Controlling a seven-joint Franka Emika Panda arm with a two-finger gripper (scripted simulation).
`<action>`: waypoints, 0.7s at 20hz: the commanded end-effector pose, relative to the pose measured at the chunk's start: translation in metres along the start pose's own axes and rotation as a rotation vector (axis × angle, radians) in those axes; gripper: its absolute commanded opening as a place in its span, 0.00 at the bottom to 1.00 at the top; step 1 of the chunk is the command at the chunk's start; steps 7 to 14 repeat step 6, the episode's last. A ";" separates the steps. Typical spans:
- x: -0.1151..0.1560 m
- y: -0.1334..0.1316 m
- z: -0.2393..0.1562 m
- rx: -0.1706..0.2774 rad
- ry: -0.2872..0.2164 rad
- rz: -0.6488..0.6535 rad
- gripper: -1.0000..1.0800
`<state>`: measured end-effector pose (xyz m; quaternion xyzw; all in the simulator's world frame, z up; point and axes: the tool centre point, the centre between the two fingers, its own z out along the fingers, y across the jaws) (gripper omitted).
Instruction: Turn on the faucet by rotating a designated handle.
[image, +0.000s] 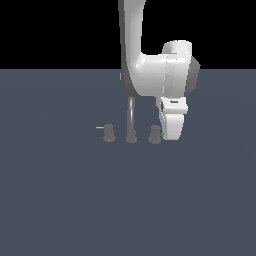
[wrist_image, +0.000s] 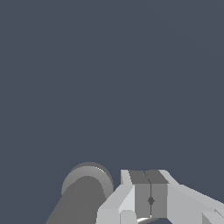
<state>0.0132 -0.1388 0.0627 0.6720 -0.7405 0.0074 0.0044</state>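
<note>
1. Faucet: small, dull grey, thin tall spout on a round base. It sits mid-floor, with a short knob on each side.
2. The knob toward the exterior view's left has a thin rod pointing to that view's left. The handle is the knob toward the exterior view's right, a short grey cylinder far lower than the spout.
3. My gripper hangs just beside the handle on the exterior view's right, down near floor level. Whether it touches the handle I cannot tell.
4. Only the wrist view shows my fingers: the pads are pressed together, only a thin seam between them, nothing clamped. A grey cylinder with a round end face lies just beside them, probably the handle.
5. Only the exterior view shows the whole faucet and the arm.
6. Hidden: the handle's rod is behind my gripper, and the spout top is covered by the arm. The wrist view cuts the cylinder and fingers at the frame edge.
</note>
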 end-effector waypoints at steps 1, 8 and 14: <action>-0.032 -0.003 -0.001 -0.001 -0.010 -0.028 0.00; -0.062 -0.006 -0.001 -0.005 -0.017 -0.042 0.00; -0.062 -0.006 -0.001 -0.005 -0.017 -0.042 0.00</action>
